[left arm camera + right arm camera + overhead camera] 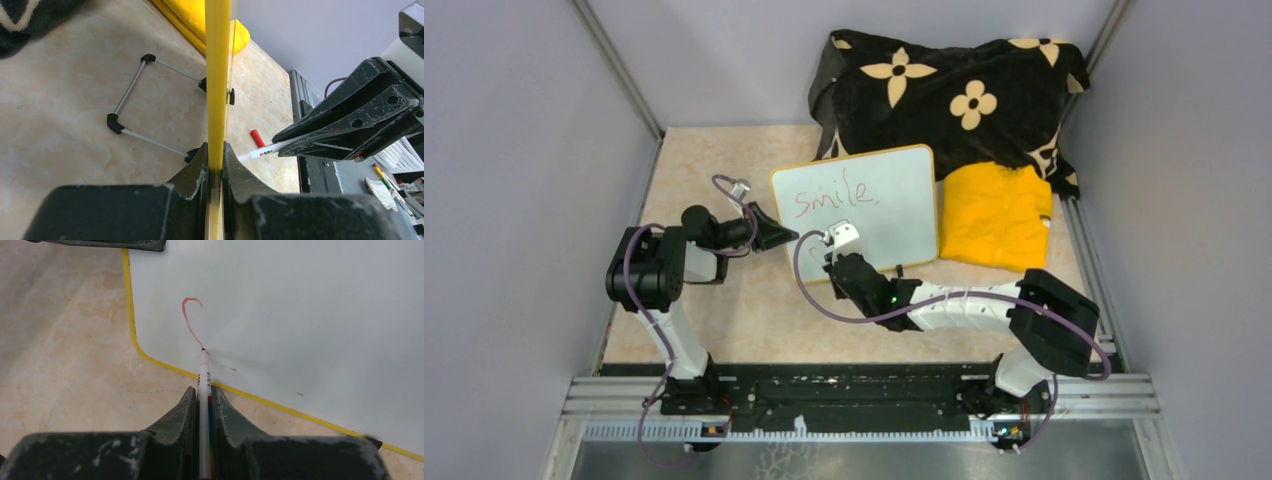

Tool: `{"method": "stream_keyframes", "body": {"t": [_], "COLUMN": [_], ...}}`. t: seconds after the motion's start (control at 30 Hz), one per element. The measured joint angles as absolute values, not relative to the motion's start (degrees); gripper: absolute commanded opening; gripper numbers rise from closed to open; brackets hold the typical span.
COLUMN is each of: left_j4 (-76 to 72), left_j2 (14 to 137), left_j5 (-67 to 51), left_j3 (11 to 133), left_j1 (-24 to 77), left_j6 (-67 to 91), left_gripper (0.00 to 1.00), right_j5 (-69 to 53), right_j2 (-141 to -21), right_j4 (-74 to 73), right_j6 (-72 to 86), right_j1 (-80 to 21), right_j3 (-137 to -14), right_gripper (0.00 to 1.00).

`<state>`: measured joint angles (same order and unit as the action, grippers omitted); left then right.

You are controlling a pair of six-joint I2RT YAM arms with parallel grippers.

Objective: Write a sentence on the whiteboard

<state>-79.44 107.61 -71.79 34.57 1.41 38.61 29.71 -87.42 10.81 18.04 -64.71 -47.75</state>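
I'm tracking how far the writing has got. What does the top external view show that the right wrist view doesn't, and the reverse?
Only the top external view: the whole word "smile" on the upper part of the whiteboard, a black flowered blanket behind it and a folded yellow cloth to its right. Only the right wrist view: the marker tip at the end of the curved red stroke, near the board's rounded corner. Both: the curved red stroke, the whiteboard and the right jaws over its lower left part.
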Motion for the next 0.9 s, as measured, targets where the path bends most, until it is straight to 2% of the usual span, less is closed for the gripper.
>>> {"method": "stream_keyframes", "body": {"t": [0.9], "left_j4": [-78.5], "left_j2": [107.6], "left_j5": [-71.9], "left_j3": [34.8], "left_j1": [1.5], "left_j6": [37.9], "left_gripper": [0.0], "right_j5": [24.1], "right_j2": [-90.7], "right_j4": [11.1], "right_j6": [18.2], "right_j1": [-64.6], "right_j3": [-50.3], "right_gripper": [0.0]}}
